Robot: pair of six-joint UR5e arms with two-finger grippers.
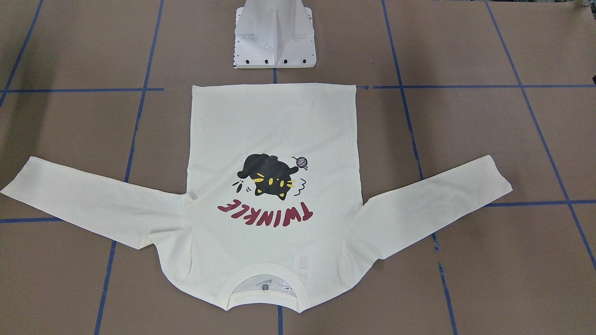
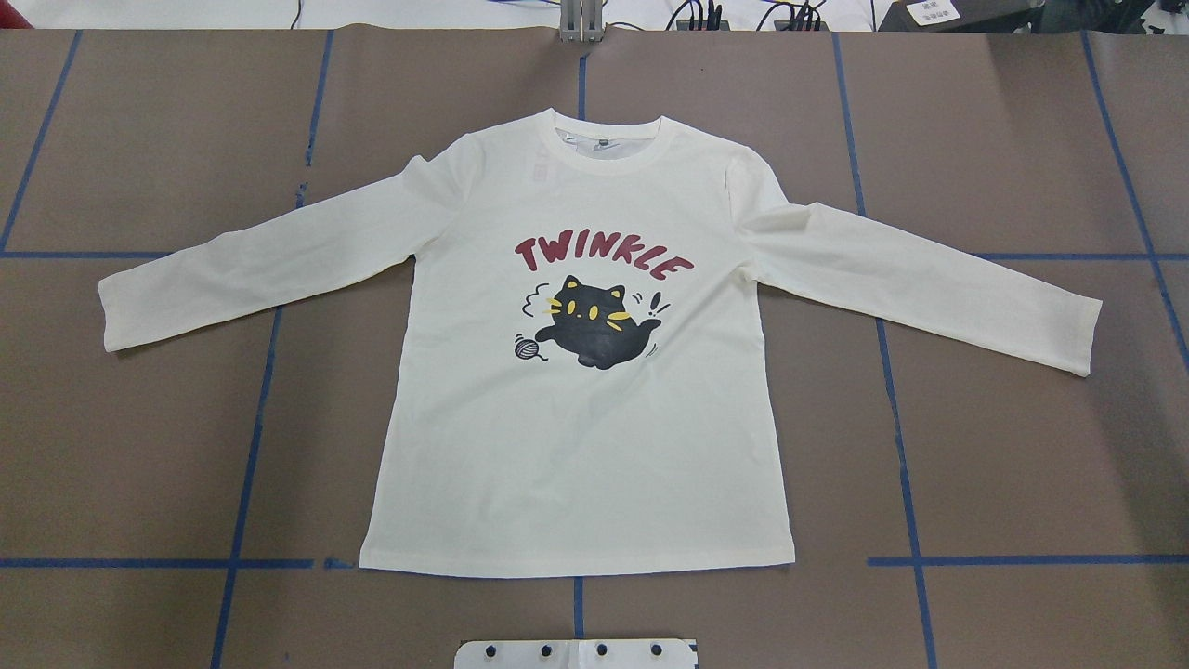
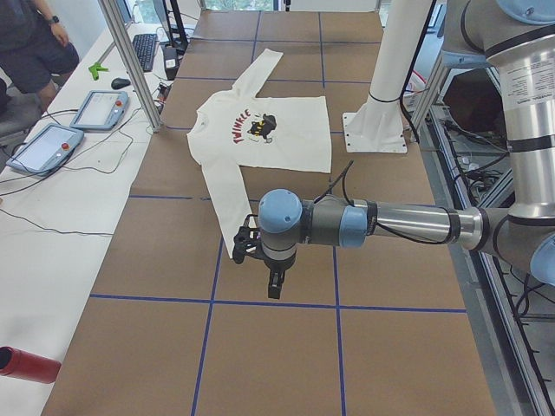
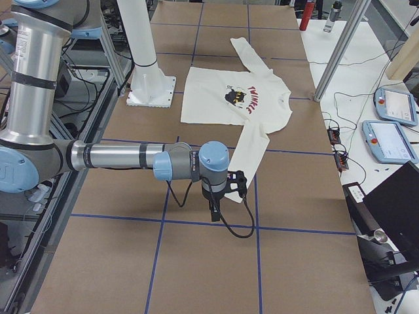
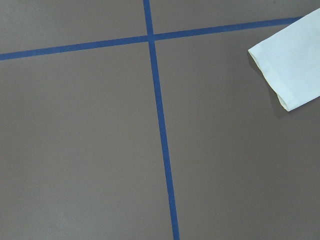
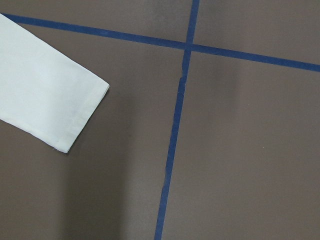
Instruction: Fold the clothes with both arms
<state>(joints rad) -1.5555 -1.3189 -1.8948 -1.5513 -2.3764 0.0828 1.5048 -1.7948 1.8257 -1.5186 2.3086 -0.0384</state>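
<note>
The cream long-sleeved shirt (image 2: 576,446) with black cat print and red "TWINKLE" lettering lies flat, print up, sleeves spread, mid brown blue-taped worktop (image 2: 1022,446). The silver-grey left arm (image 3: 390,225) and right arm (image 4: 118,157) each hang just beside a cuff. I cannot tell whether their black fingers (image 3: 275,284) are released or clenched.

Cream shirt (image 2: 576,446) lies flat, cat print up, 2 sleeves spread wide — left arm (image 3: 390,227) and right arm (image 4: 118,157) each hang just beyond a cuff.

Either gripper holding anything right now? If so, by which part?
Nothing is held. The shirt lies flat and untouched; the left gripper and right gripper hang clear of it.
</note>
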